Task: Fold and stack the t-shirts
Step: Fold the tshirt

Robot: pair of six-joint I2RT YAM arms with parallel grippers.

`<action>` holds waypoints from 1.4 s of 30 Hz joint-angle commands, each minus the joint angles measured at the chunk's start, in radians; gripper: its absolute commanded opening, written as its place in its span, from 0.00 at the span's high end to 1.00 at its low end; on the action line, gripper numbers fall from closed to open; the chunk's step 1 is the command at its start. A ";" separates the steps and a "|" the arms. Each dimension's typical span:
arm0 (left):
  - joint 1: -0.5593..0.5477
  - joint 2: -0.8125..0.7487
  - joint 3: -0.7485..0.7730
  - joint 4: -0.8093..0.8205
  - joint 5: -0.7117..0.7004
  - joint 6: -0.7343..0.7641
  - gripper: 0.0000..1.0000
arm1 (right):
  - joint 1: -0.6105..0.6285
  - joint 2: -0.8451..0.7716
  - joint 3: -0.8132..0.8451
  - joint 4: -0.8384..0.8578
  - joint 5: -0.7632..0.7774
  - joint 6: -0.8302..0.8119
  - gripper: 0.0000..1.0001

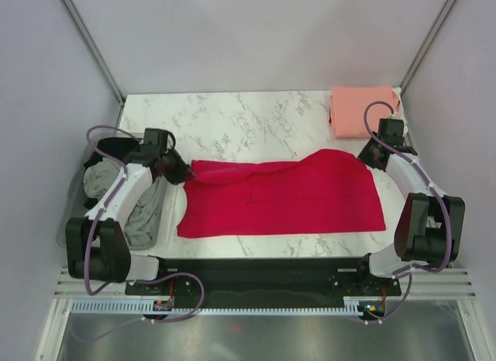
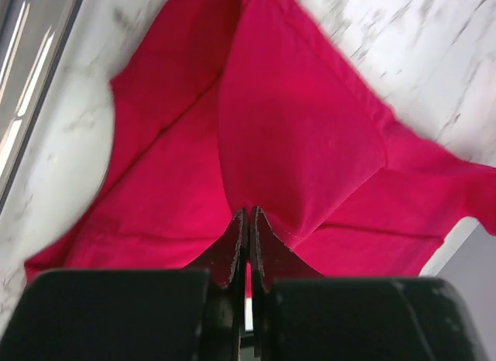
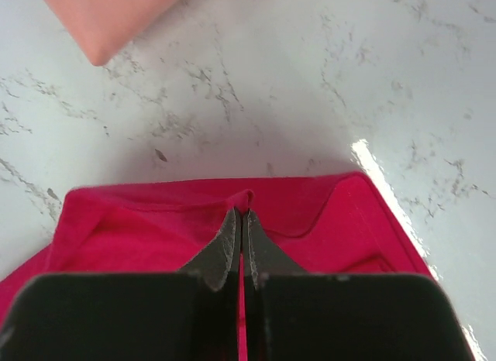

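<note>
The crimson red t-shirt (image 1: 283, 198) lies spread across the middle of the marble table. My left gripper (image 1: 182, 173) is shut on its far left edge; in the left wrist view the cloth (image 2: 294, 136) puckers up into my gripper (image 2: 249, 214). My right gripper (image 1: 366, 156) is shut on its far right edge, and the right wrist view shows the hem (image 3: 194, 214) pinched at my gripper (image 3: 242, 215). The salmon pink t-shirt (image 1: 360, 109) lies folded at the far right corner; its corner shows in the right wrist view (image 3: 108, 20). A grey t-shirt (image 1: 139, 210) and a black one (image 1: 116, 148) lie bunched at the left.
A clear plastic bin (image 1: 74, 221) at the table's left edge holds the grey and black cloth. Bare marble (image 1: 248, 121) lies behind the red shirt. Grey walls close in the sides and back.
</note>
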 commanded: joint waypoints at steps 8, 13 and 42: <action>0.002 -0.335 -0.246 -0.039 0.033 -0.058 0.98 | -0.046 -0.147 -0.101 -0.035 0.018 -0.020 1.00; 0.002 -0.385 -0.303 -0.049 0.041 -0.066 0.98 | -0.060 -0.187 -0.142 -0.050 0.036 -0.024 1.00; -0.003 -0.783 -0.513 -0.131 0.133 -0.172 0.36 | -0.095 -0.313 -0.233 -0.070 -0.115 0.031 0.14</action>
